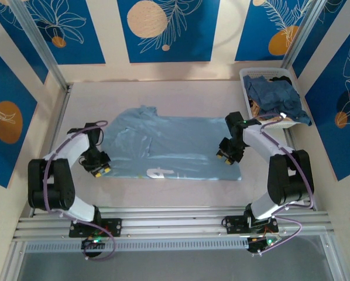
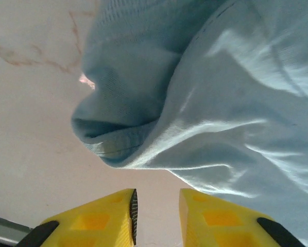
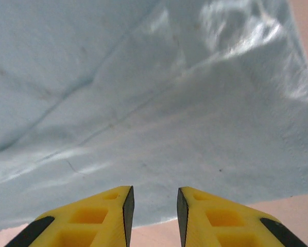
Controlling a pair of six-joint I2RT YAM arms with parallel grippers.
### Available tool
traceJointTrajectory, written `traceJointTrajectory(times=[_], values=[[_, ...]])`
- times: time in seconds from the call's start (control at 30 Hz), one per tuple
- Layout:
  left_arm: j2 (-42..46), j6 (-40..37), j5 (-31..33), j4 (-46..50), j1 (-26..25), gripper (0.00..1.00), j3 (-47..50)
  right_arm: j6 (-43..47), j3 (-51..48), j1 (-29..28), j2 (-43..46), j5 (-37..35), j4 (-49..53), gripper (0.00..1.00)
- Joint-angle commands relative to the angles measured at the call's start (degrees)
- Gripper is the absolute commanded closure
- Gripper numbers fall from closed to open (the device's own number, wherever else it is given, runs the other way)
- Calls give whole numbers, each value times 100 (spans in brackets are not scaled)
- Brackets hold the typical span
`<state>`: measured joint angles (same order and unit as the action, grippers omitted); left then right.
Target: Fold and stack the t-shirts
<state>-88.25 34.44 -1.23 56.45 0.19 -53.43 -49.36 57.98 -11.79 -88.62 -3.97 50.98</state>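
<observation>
A light blue t-shirt (image 1: 181,143) lies spread flat in the middle of the table, with a patch of white lettering (image 1: 159,172) at its near edge. My left gripper (image 1: 99,168) hovers just off its left side. In the left wrist view the jaws (image 2: 156,198) stand open over bare table, a short way from a bunched sleeve (image 2: 128,108). My right gripper (image 1: 226,157) is over the shirt's right part. Seen from the right wrist, it (image 3: 154,198) is open above the shirt's (image 3: 143,103) near hem, with nothing between the fingers.
A white mesh basket (image 1: 246,75) stands at the back right, holding crumpled darker blue t-shirts (image 1: 274,95). Metal frame posts (image 1: 40,47) rise at the table's back corners. Bare pale tabletop (image 1: 163,96) surrounds the spread shirt.
</observation>
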Motion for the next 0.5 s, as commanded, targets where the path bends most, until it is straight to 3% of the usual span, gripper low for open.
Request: traceJointTrajectory(times=[0.0, 0.2, 0.47], values=[[-487, -55, 79, -108, 35, 74, -216, -239, -229, 96, -42, 273, 53, 68], [-1014, -594, 1038, -175, 312, 79, -556, -140, -140, 548, -763, 140, 256, 69], [-1476, -841, 1301, -236, 516, 81, -624, -44, 76, 757, -1290, -69, 328, 70]])
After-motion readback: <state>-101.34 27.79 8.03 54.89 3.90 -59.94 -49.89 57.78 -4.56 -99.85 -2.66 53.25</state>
